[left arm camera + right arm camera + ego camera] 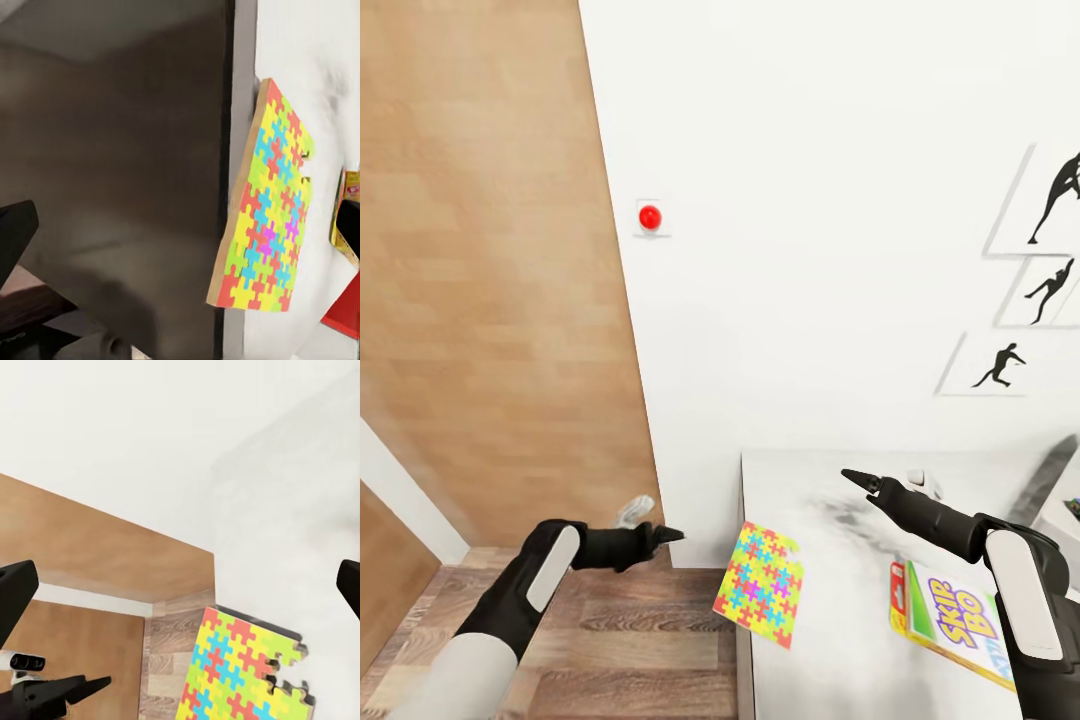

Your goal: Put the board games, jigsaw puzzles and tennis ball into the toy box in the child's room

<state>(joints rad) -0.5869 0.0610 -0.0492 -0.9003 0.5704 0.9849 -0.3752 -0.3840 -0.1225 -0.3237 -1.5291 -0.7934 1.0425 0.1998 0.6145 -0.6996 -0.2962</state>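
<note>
Left claw point(672, 535): spread apart, empty; jigsaw puzzle point(760, 584) just beside, overhanging the tabletop point(830, 600) edge
Right claw point(852, 477): spread apart; SKIP-BO box point(950, 620) near, below the arm

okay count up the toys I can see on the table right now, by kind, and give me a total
Jigsaw puzzles: 1, the multicoloured jigsaw puzzle overhanging the table edge
Board games: 1, the SKIP-BO box
Total: 2

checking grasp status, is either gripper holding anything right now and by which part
Nothing is held. The left gripper hangs over the floor beside the table, short of the jigsaw puzzle. The right gripper hovers above the table, its fingers spread in its wrist view.
</note>
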